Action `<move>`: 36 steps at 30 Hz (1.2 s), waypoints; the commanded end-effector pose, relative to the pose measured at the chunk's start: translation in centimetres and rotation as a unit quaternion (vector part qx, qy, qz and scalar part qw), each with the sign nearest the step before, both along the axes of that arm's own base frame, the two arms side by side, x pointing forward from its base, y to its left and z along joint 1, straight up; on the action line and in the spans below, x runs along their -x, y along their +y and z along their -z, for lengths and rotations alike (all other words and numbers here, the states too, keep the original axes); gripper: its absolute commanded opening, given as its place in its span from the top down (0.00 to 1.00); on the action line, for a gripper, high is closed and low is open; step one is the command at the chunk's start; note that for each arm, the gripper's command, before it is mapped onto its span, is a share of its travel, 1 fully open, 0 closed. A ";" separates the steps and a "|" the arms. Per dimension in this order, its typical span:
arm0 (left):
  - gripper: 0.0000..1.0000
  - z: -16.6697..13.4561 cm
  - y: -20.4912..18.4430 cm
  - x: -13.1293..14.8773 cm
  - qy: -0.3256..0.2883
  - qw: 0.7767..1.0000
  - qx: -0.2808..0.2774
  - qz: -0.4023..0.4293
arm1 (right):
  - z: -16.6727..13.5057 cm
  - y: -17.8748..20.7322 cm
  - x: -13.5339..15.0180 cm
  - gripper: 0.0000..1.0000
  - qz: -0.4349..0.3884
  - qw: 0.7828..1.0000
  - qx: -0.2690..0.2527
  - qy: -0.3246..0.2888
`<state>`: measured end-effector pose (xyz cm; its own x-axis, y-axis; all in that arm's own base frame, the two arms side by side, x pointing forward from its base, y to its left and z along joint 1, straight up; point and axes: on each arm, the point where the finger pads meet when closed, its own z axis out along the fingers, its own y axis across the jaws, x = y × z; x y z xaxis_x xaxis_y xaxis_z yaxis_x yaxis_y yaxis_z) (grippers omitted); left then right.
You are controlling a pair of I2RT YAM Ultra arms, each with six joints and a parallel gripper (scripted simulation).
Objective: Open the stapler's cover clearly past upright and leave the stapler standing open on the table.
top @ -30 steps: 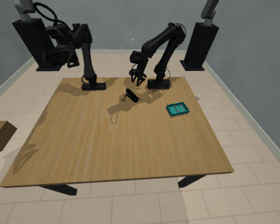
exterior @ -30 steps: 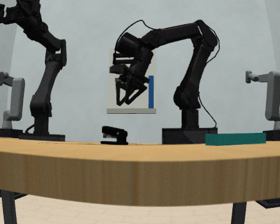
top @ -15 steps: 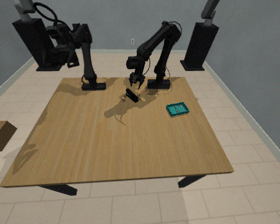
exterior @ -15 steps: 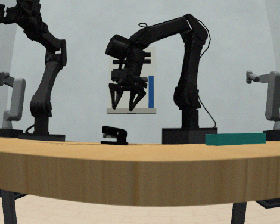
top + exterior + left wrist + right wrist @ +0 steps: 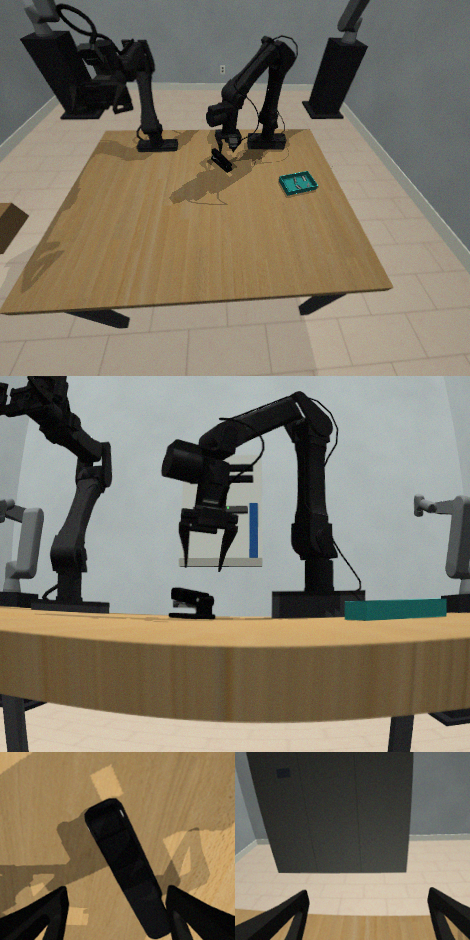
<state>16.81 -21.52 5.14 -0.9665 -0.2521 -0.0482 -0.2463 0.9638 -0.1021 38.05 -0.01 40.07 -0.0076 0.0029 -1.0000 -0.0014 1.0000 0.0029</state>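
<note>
top cam high, ext. low, both facing arms
</note>
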 end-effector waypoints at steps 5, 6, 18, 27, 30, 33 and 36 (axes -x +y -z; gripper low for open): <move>0.38 0.6 -0.2 -1.1 0.041 0.979 -0.025 -0.197 | -1.1 0.1 0.0 0.00 0.001 1.000 0.001 -0.010; 0.38 0.7 -0.2 -1.2 0.043 0.976 -0.028 -0.210 | -1.1 0.1 0.0 0.00 0.001 1.000 0.001 -0.010; 0.38 1.5 -0.3 -1.6 0.047 0.974 -0.033 -0.220 | -1.1 0.1 0.0 0.00 0.001 1.000 0.001 -0.010; 0.38 3.0 -0.3 -1.7 0.046 0.974 -0.033 -0.220 | -1.1 0.1 0.0 0.00 0.001 1.000 0.001 -0.010; 0.38 3.3 -0.3 -1.7 0.046 0.974 -0.033 -0.220 | -1.1 0.1 0.0 0.00 0.001 1.000 0.001 -0.010; 0.38 3.7 -0.3 -1.7 0.046 0.974 -0.033 -0.220 | -1.1 0.1 0.0 0.00 0.001 1.000 0.001 -0.010; 0.38 4.2 -0.3 -1.6 0.046 0.974 -0.033 -0.220 | -1.1 0.1 0.0 0.00 0.001 1.000 0.001 -0.010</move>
<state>18.27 -21.89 1.82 -0.7788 -0.6273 -0.0013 -0.6273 0.7788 0.0017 38.05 -0.01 40.07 -0.0076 0.0029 -1.0000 -0.0014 1.0000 0.0029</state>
